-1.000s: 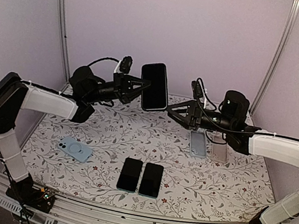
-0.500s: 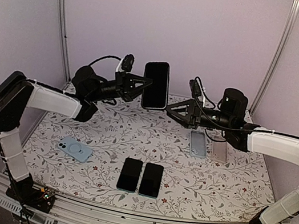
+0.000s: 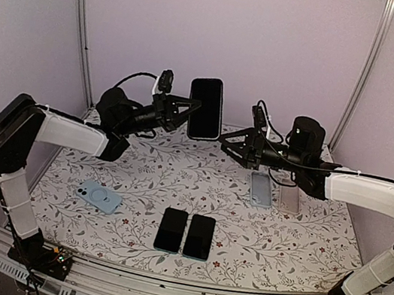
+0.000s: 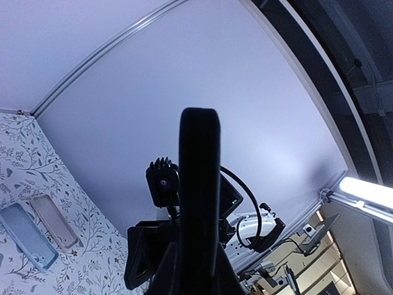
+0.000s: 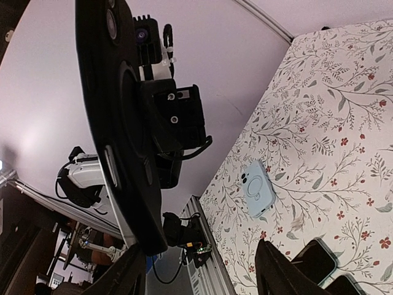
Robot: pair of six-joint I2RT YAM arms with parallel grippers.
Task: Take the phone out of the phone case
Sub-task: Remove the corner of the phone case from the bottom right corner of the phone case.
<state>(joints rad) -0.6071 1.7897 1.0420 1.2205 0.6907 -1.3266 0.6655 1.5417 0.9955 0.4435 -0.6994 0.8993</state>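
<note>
- fingers (image 3: pixel 181 101) of the left gripper (image 3: pixel 192 110) are clamped on the left edge of the phone (image 3: pixel 205 108), which sits in its black case (image 3: pixel 209 119).
- phone is held upright in the air at the upper centre of the top view, well above the floral table (image 3: pixel 175 182), dark face toward the camera.
- in the left wrist view the phone shows edge-on, a dark bar rising from the bottom centre of the frame.
- right gripper (image 3: pixel 226 141) hovers just right of the phone's lower corner, not touching it as far as the top view shows.
- its fingers (image 5: pixel 273 273) stand apart at the bottom of the right wrist view with nothing between them; the cased phone fills the upper left of that frame.
- on the table, a light blue case (image 3: pixel 98 196) lies at lower left.
- 2 black phones (image 3: pixel 171 229) (image 3: pixel 199 236) lie side by side at lower centre.
- a grey-blue case (image 3: pixel 260 188) and a clear case (image 3: pixel 289 198) lie next to each other at centre right.
</note>
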